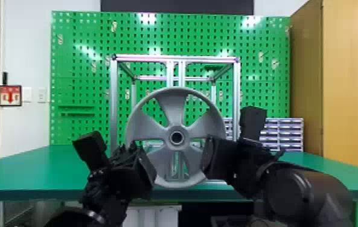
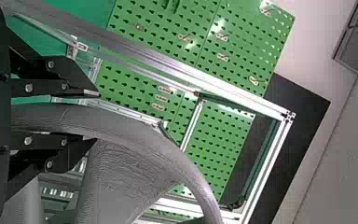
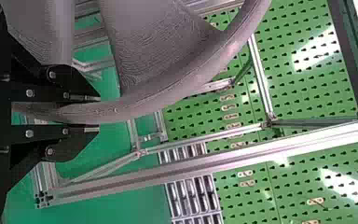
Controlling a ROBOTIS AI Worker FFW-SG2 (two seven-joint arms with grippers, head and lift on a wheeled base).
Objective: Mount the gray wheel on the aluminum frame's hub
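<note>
The gray wheel [image 1: 176,116] is upright, its face toward me, in front of the aluminum frame [image 1: 113,99]. A ringed opening with a dark middle marks its center; the frame's hub is hidden behind it. My left gripper [image 1: 148,170] holds the wheel's lower left rim and my right gripper [image 1: 209,157] its right rim, a little below the center. In the left wrist view, the left gripper [image 2: 97,116] has one finger on each side of the rim [image 2: 135,130]. The right gripper [image 3: 98,113] is likewise shut around the rim [image 3: 168,95] in the right wrist view.
The frame stands on the green table [image 1: 21,172], with its uprights to both sides of the wheel. Behind are a green pegboard [image 1: 81,75] and, at the right, a stack of small drawers [image 1: 285,132]. A wooden cabinet [image 1: 350,75] is farther right.
</note>
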